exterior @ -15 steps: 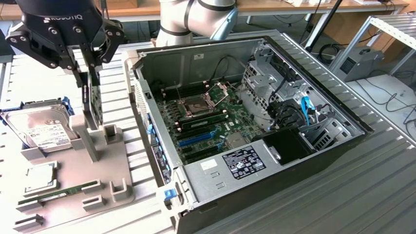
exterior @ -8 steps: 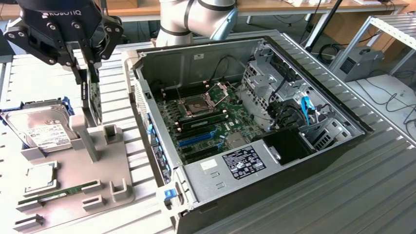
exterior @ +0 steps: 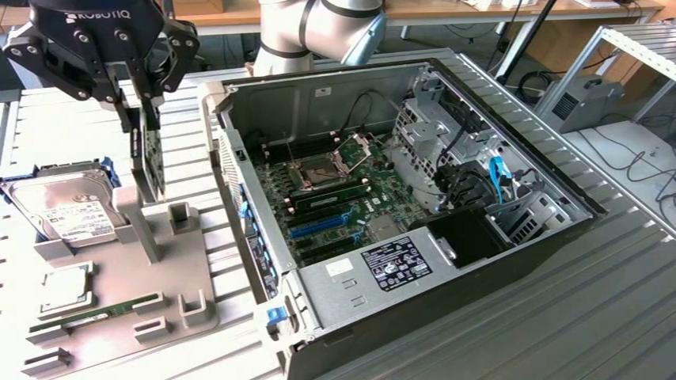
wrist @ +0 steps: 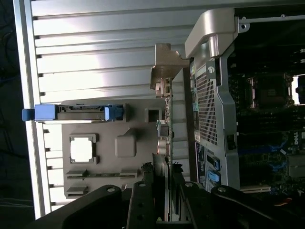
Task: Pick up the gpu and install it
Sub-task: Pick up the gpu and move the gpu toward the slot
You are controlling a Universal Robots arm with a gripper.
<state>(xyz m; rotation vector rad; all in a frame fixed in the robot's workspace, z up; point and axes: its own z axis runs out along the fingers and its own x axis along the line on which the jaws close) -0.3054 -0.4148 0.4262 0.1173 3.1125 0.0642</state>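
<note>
- Pick step in hand: gripping gpu (exterior: 151, 162) upright, on edge, with end effector (exterior: 141, 109) clenched on its upper end.
- Hanging right over the grey holder (exterior: 169, 261) on the table (exterior: 476, 332), beside the open computer case (exterior: 306, 103); can't tell whether fully clear of the holder.
- From the wrist: gpu (wrist: 167, 131) edge-on, metal bracket (wrist: 164, 64) at the far end from the end effector (wrist: 164, 179).
- Not installed: blue slots (exterior: 317, 226) on the motherboard bare.
- Next move, by judgement: calls for clearing the holder, crossing the case wall, lining the card edge with a blue slot, and probably pointing the bracket toward the case rear.
</note>
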